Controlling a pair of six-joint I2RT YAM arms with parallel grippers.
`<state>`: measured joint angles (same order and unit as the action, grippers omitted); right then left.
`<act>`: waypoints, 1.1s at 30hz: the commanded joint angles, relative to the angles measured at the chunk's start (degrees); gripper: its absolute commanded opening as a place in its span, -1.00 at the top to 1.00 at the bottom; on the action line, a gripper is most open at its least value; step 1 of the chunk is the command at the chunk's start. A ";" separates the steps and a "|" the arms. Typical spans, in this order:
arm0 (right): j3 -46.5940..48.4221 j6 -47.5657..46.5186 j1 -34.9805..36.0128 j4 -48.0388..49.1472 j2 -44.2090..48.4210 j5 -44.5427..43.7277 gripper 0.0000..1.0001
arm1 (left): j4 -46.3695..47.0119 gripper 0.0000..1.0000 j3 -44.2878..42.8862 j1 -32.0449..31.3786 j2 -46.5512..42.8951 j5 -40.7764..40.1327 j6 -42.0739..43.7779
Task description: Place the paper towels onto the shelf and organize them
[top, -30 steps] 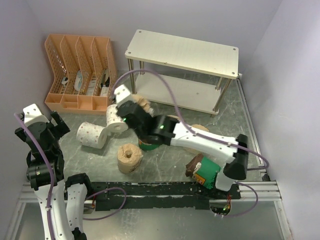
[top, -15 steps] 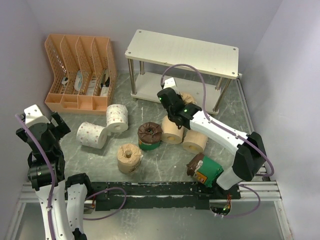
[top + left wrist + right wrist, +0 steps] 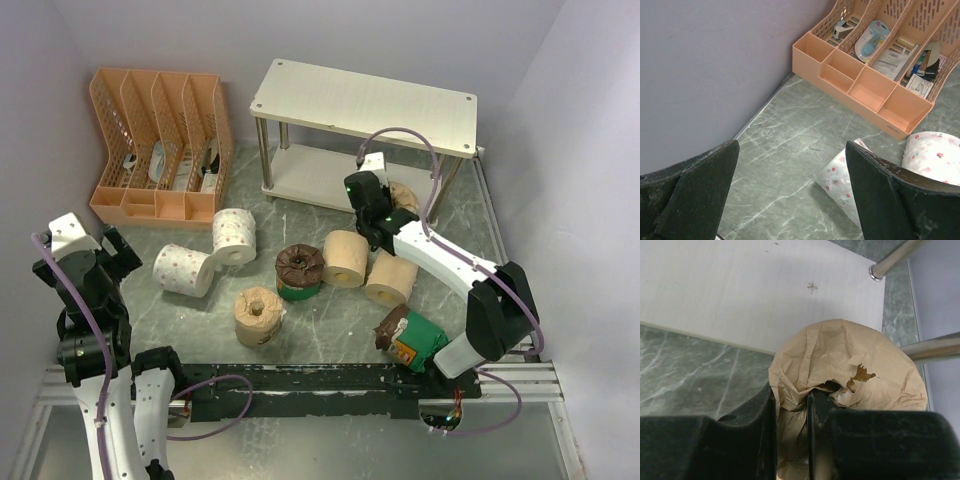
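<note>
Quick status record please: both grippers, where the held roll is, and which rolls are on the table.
left gripper: open, holding nothing
right gripper: shut on held tan roll, pinching its paper end
held roll position: front right corner of lower board, beside a leg
on table: two white rolls, three tan rolls, two green-banded rolls
top board: no roll on it

2 white arms (image 3: 440, 260), black at the joints (image 3: 498, 312); purple cables (image 3: 405, 133) alongside; 1 green light (image 3: 350, 186).
</note>
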<state>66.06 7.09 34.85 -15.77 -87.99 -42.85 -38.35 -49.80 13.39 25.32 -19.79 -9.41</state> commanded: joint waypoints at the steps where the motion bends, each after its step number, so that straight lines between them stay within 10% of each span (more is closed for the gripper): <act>1: -2.35 0.30 -3.09 7.40 3.63 -1.26 1.00 | 2.22 -0.99 0.31 -0.15 -0.38 0.01 0.09; 24: -9.33 -1.77 -11.84 25.35 2.19 5.20 0.86 | 3.19 -0.99 1.37 -0.17 -2.22 0.09 -0.08; 28: -8.93 -1.16 -11.91 24.46 0.79 2.52 0.39 | 3.18 -0.99 1.44 -0.20 -2.27 0.35 -0.19; 33: -7.49 -2.69 -11.86 26.08 0.73 0.89 0.27 | 3.28 -0.99 1.53 -0.12 -2.34 1.19 -0.16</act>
<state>56.45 5.52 23.35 6.13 -87.26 -38.68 -37.10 -48.88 13.39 23.66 -19.64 -9.43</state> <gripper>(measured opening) 0.359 0.994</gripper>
